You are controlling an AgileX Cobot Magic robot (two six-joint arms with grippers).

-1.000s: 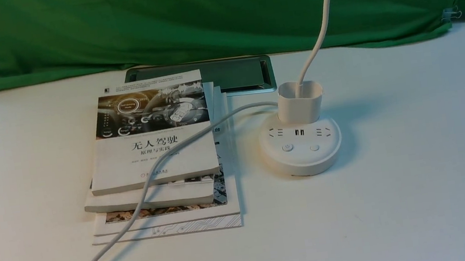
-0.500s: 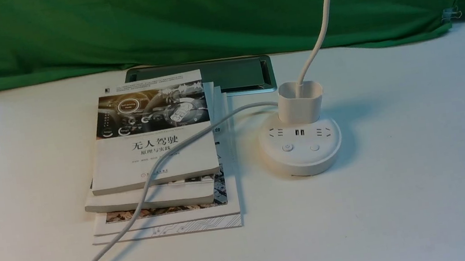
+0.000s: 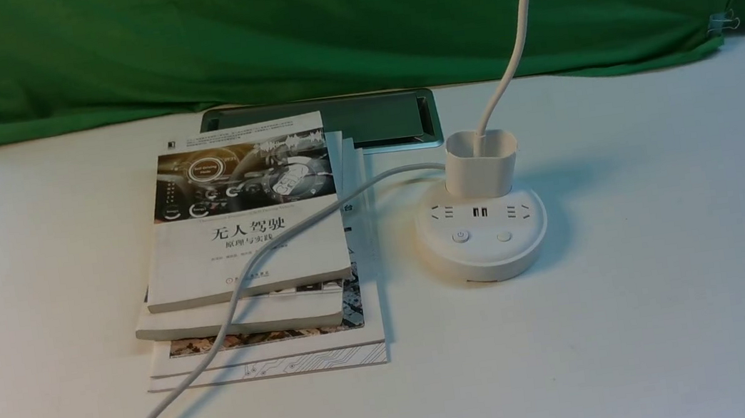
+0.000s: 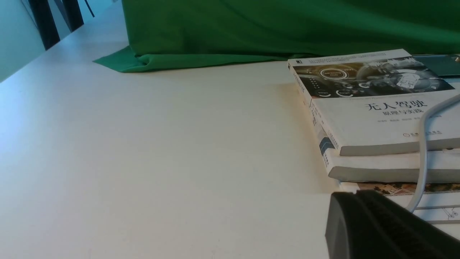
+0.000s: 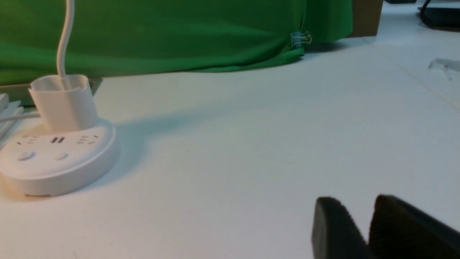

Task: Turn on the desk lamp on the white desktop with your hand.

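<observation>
Change: I see only my right hand moved since a second ago, lower and to the side; lamp head glowing then and now, both arms now parked.
Left hand [image 4: 381, 223]: low beside the book stack [image 3: 249, 254]; jaws appear pressed together, grasping nothing.
Cord [image 3: 229, 321]: drapes across the books toward the near edge.
Desk lamp [image 3: 482, 230]: stands on the white surface [image 3: 676, 270] right of the books, gooseneck rising toward the back.
Right hand [image 5: 363, 230]: the nearer one; lamp base lies ahead and off to its left, well apart; jaws part open, empty.
Room: bare surface between right hand and base; I judge the task done.
</observation>
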